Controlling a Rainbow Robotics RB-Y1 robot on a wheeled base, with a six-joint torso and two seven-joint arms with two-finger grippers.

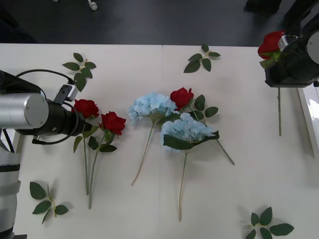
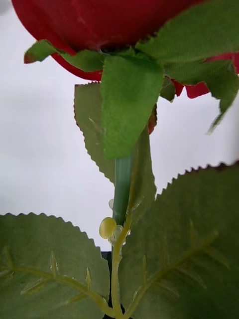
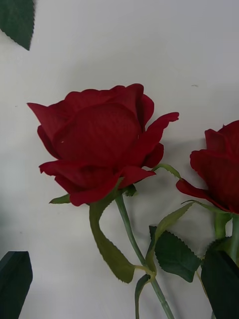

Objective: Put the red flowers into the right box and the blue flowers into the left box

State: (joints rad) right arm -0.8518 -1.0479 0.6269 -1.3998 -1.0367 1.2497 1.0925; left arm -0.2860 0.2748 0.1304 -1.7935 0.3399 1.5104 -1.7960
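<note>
My right gripper [image 1: 274, 59] hangs above the table's far right, shut on a red flower [image 1: 271, 43] just under the bloom, with its stem [image 1: 279, 112] dangling down. In the right wrist view that red flower [image 2: 107, 22] and its leaves hide the fingers. The right box [image 1: 311, 115] shows as a white rim at the right edge. My left gripper [image 1: 82, 119] is open at the left, its black fingers [image 3: 15, 284] either side of a red flower [image 3: 99, 139] lying beside a second one [image 1: 113, 122]. A third red flower [image 1: 182, 97] and two blue flowers [image 1: 152, 105] [image 1: 187, 130] lie mid-table. The left box is out of view.
Loose green leaf sprigs lie at the back left [image 1: 79, 67], back middle [image 1: 202, 59], front left [image 1: 47, 201] and front right [image 1: 266, 226]. The white table ends at a dark floor at the back. Stems of the lying flowers point toward the front edge.
</note>
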